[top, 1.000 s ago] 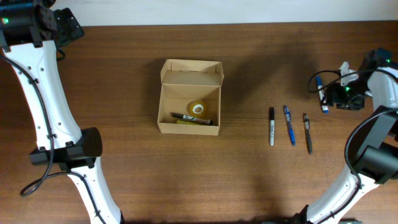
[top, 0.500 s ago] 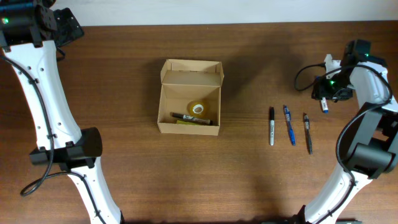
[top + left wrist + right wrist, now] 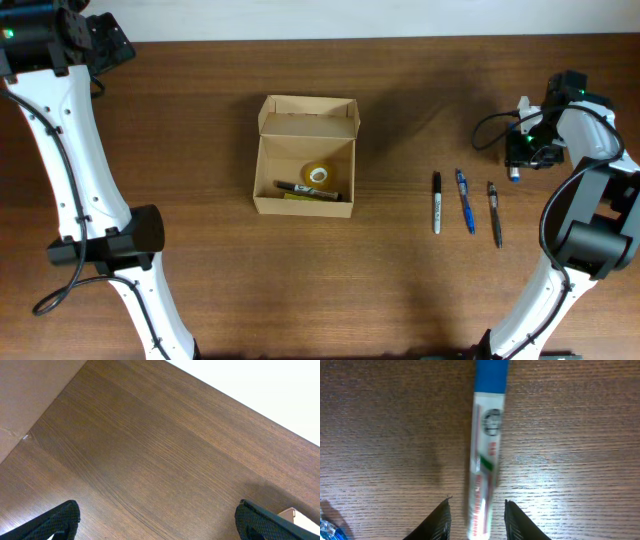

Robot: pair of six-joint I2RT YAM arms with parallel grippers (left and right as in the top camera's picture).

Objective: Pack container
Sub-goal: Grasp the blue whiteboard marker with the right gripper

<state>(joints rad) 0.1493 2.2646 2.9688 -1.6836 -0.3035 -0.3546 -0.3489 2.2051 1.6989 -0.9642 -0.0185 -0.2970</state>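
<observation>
The container (image 3: 258,172) is a tan cardboard box, open, with its flap lid standing at the back. It holds a tape roll (image 3: 318,174) and a black pen (image 3: 305,189). My right gripper (image 3: 522,152) is over a white marker with a blue cap (image 3: 513,174). In the right wrist view its jaws (image 3: 476,520) straddle the marker (image 3: 487,435) with a gap on each side. My left gripper (image 3: 115,45) is at the far left corner. Its jaws (image 3: 157,520) are wide open over bare table.
A black marker (image 3: 436,203), a blue pen (image 3: 465,200) and a dark pen (image 3: 494,213) lie in a row between the box and my right gripper. The right arm's base stands at the right of the front edge and the left arm's base at the left.
My right gripper has moved slightly left to sit over the blue-capped marker. The marker's visible end has shifted slightly left. The left arm has not moved.
</observation>
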